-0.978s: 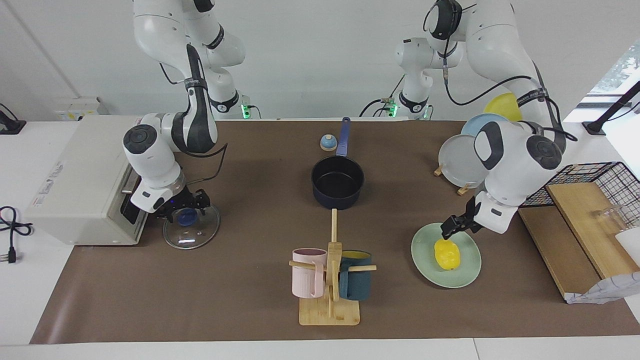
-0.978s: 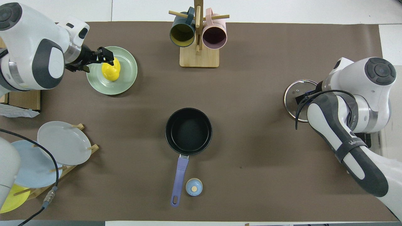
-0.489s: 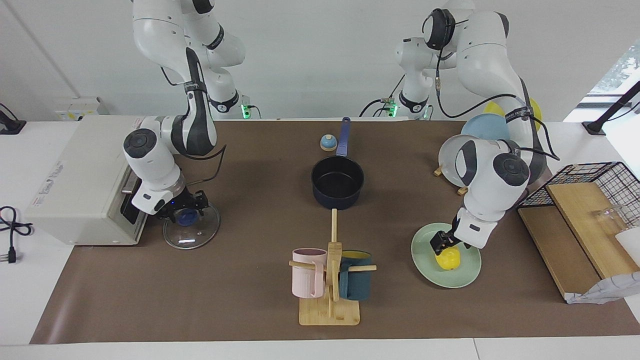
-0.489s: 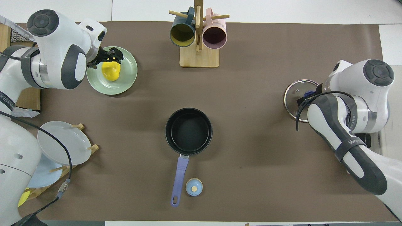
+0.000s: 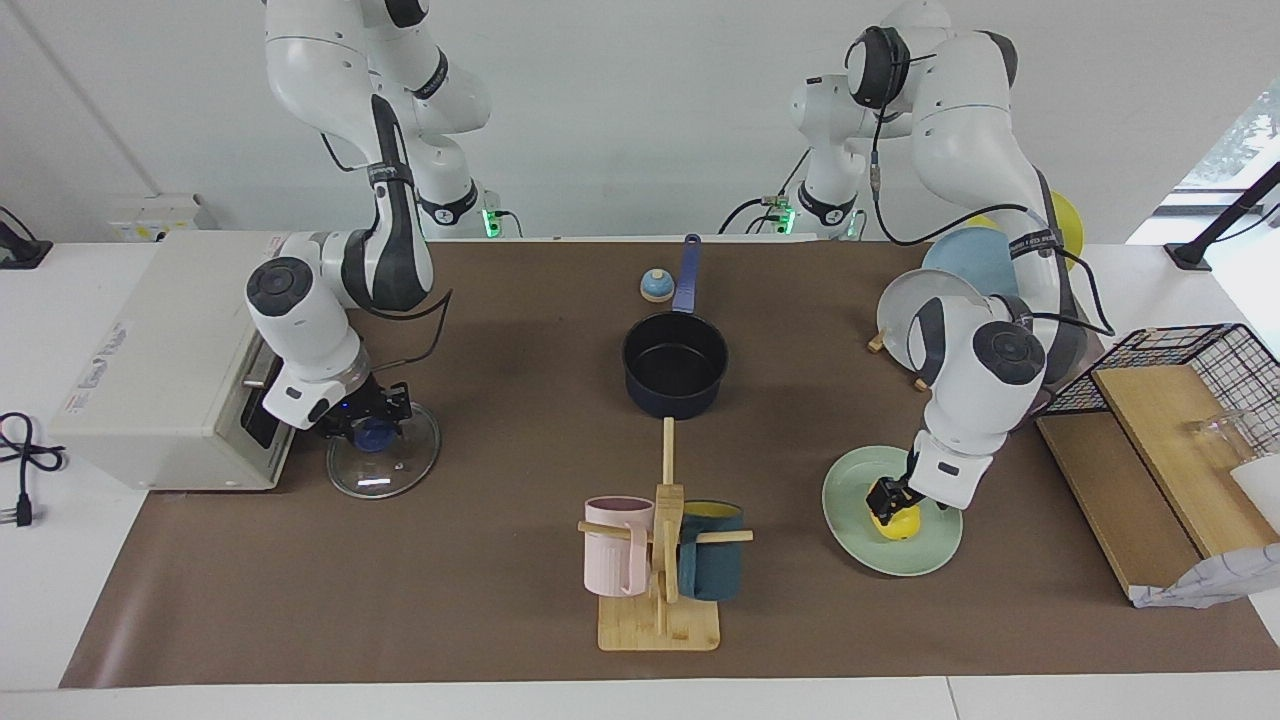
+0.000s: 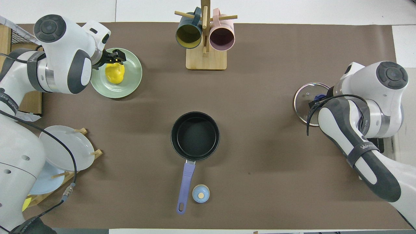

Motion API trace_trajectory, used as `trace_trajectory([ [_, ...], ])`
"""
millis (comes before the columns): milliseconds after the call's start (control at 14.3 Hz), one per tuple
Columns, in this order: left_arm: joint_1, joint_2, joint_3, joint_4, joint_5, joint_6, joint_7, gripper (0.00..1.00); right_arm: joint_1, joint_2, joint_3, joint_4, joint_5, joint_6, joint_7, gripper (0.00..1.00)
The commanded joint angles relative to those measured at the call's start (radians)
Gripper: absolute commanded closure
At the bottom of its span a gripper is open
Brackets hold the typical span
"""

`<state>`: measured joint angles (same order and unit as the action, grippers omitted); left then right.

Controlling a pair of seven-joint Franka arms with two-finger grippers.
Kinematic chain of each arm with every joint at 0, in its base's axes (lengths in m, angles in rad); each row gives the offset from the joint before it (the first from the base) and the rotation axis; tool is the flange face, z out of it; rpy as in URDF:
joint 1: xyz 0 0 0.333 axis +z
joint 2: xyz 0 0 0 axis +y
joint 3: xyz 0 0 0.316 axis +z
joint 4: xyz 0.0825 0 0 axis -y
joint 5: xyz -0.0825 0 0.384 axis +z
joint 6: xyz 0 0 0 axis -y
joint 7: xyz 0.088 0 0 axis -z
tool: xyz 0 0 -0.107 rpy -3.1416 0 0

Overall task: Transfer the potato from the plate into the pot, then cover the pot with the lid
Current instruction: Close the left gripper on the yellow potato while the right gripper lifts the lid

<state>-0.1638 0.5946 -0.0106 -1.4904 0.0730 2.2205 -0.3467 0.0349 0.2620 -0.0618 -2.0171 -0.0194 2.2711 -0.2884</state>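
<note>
Two arms are down at the table, one at each end. Nearest the robots, a small blue bell [image 5: 656, 286] sits just beside the pot's long blue handle. The pot [image 5: 675, 365] stands mid-table, its black inside bare, handle pointing toward the robots. A rack of upright plates [image 5: 925, 318] stands toward the left arm's end, about level with the pot.

Farther out, toward the right arm's end, the lid [image 5: 383, 462] lies flat on the brown mat beside a white box-shaped appliance [image 5: 165, 360]. The right gripper [image 5: 366, 424] is down on the lid's blue knob, fingers closed on it; the lid's rim rests on the mat.

Toward the left arm's end, the green plate [image 5: 892, 510] lies flat, farther from the robots than the plate rack. The potato [image 5: 896, 519] sits on the plate. The left gripper [image 5: 888, 497] is down at the potato, jaws wide and set around its end farther from the robots; the potato rests on the plate, not lifted. In the overhead view the left gripper [image 6: 112, 59] covers that farther end of the potato [image 6: 114, 73].

Farthest from the robots, a wooden mug stand [image 5: 660, 585] holds a pink mug [image 5: 614, 545] and a dark teal mug [image 5: 712, 564]. A wire basket [image 5: 1190, 370] with a wooden board stands at the left arm's end.
</note>
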Motion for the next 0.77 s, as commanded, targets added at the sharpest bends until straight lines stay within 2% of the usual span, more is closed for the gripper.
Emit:
trace_trajectory([
  [0, -0.005, -0.003, 0.003, -0.082, 0.028, 0.102, -0.005, 0.02, -0.003, -0.009, 0.008, 0.066, 0.019, -0.096, -0.031, 0.95],
  [70, -0.003, -0.004, 0.001, -0.082, 0.028, 0.100, -0.005, 0.03, 0.002, -0.015, 0.008, 0.099, 0.018, -0.149, -0.026, 1.00],
  [140, -0.003, -0.004, 0.001, -0.082, 0.028, 0.097, -0.005, 0.05, 0.003, -0.020, 0.010, 0.138, 0.018, -0.203, -0.023, 1.00],
  [210, -0.003, -0.006, 0.003, -0.082, 0.028, 0.090, -0.005, 0.13, 0.010, -0.023, 0.010, 0.185, 0.018, -0.267, -0.023, 1.00],
  [279, -0.005, -0.006, 0.001, -0.076, 0.027, 0.084, -0.005, 0.42, 0.022, -0.024, 0.010, 0.234, 0.018, -0.322, -0.015, 1.00],
  [349, -0.005, -0.006, 0.001, -0.068, 0.024, 0.070, -0.005, 0.87, 0.036, -0.027, 0.010, 0.289, 0.016, -0.384, 0.001, 1.00],
  [419, -0.008, -0.006, 0.001, -0.056, 0.019, 0.062, -0.005, 1.00, 0.046, -0.029, 0.011, 0.357, 0.015, -0.457, 0.017, 1.00],
  [559, -0.013, -0.004, 0.000, -0.025, 0.010, 0.025, -0.015, 1.00, 0.075, -0.027, 0.011, 0.472, 0.016, -0.618, 0.085, 1.00],
  [699, -0.016, -0.024, -0.005, -0.011, -0.024, -0.033, -0.025, 1.00, 0.109, -0.047, 0.011, 0.492, 0.018, -0.659, 0.138, 1.00],
])
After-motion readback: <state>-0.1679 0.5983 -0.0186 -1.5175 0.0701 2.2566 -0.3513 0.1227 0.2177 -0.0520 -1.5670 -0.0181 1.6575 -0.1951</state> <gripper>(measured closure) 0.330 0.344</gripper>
